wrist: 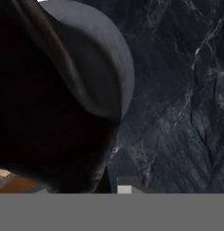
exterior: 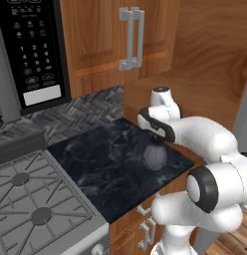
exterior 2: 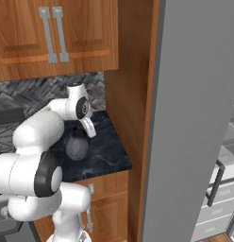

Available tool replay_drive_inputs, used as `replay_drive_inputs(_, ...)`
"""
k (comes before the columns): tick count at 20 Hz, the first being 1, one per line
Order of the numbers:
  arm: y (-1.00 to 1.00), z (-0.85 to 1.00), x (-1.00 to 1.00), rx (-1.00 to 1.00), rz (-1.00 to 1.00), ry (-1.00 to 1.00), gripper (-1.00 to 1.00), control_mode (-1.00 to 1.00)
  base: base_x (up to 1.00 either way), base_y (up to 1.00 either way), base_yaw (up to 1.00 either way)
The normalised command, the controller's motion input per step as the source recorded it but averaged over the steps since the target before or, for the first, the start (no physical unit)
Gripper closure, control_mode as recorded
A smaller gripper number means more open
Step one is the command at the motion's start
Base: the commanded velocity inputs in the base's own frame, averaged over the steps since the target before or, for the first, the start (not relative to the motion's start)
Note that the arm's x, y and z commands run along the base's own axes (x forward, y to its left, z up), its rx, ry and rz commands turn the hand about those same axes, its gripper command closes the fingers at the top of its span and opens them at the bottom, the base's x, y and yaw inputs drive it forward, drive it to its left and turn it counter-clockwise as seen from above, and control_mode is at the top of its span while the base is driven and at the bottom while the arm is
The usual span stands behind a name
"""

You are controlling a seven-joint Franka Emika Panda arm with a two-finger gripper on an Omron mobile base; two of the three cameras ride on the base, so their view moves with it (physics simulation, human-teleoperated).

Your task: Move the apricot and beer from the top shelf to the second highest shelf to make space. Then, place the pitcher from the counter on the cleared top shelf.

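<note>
**Pitcher gripped at the rim, lift comes next**

The counter (exterior: 110,169) carries the pitcher (exterior: 155,157) near its right end, close to the wooden side panel (exterior 2: 130,90). The gripper (exterior: 156,135) sits down on the pitcher's dark rim, jaws narrowed, apparently pinching the rim wall. A good lift would probably go straight up, keeping the belly level and clear of the panel before turning toward the fridge.

Both base views look down from behind arm, sharing counter (exterior: 110,164) (opposite sides); hand view close above pitcher (wrist: 86,67).
</note>
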Motion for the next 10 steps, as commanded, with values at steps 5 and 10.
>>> replay_drive_inputs(5, 0.18, 0.45, -0.84, 0.00, -0.37, -0.11, 1.00, -1.00, 0.00, 0.00, 0.00)
replay_drive_inputs(10, 0.14, 0.37, -0.67, -0.04, -0.50, -0.20, 1.00, -1.00, 0.00, 0.00, 0.00)
